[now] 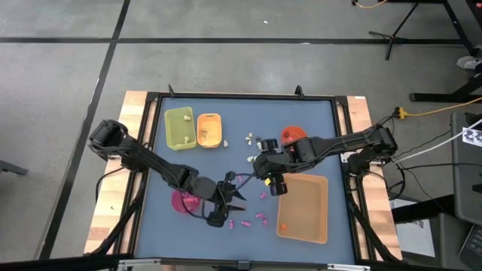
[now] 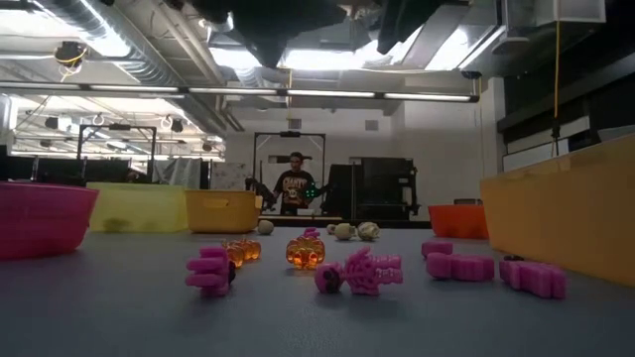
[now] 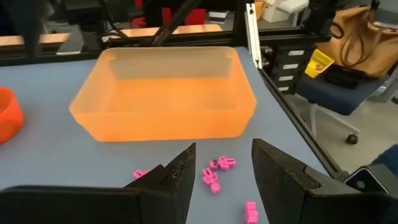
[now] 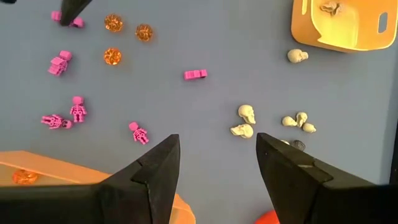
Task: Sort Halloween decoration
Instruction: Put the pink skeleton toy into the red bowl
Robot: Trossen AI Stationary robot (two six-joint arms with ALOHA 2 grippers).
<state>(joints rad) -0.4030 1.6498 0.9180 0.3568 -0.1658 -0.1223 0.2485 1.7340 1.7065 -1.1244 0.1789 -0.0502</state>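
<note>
L hand (image 1: 235,197) open, empty, w/ pink skeleton trinkets (image 3: 217,171) just past its tips at 12 o'clock. R hand (image 1: 265,172) open, empty, over cream skulls (image 4: 244,121). L nearer pinks.

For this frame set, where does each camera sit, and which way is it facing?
High: overhead, straight down on the blue table; both arms, left hand and right hand open.
Low: at tabletop level, looking across pink skeletons into the room; arms only dark overhead.
Left wrist: past its open fingers toward the large tan tray.
Right wrist: down past its own fingers at cream skulls.
Shared: the tray and pink trinkets appear in all four.
</note>
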